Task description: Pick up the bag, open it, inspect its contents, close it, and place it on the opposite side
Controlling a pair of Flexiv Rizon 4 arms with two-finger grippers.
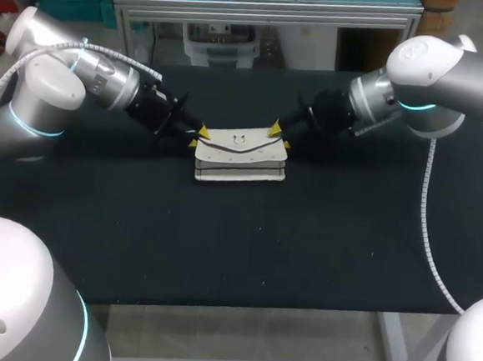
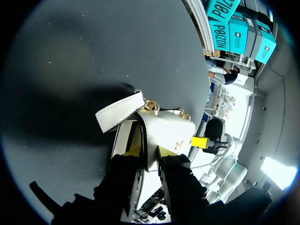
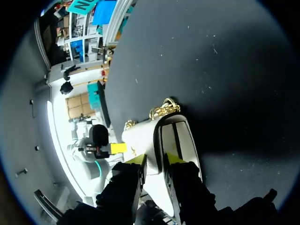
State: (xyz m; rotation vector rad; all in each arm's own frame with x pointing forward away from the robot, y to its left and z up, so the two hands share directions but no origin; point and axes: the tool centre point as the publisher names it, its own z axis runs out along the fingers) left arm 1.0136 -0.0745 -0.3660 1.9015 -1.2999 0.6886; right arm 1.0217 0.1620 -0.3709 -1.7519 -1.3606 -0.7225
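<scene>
A white bag (image 1: 241, 155) with a gold chain lies flat in the middle of the black table (image 1: 220, 246). My left gripper (image 1: 200, 136) is at the bag's left end and my right gripper (image 1: 278, 133) at its right end. In the left wrist view, the left gripper (image 2: 150, 151) is shut on the bag's (image 2: 166, 129) upper white panel, a yellow tip pressing each face. A white strap end (image 2: 119, 112) sticks out beside it. In the right wrist view, the right gripper (image 3: 155, 159) clamps the bag's (image 3: 138, 138) edge the same way, with the chain (image 3: 164, 110) ahead of it.
Bare black tabletop lies around the bag on all sides, with wide room toward the front edge (image 1: 240, 302). Each wrist view shows the other arm's yellow tip beyond the bag.
</scene>
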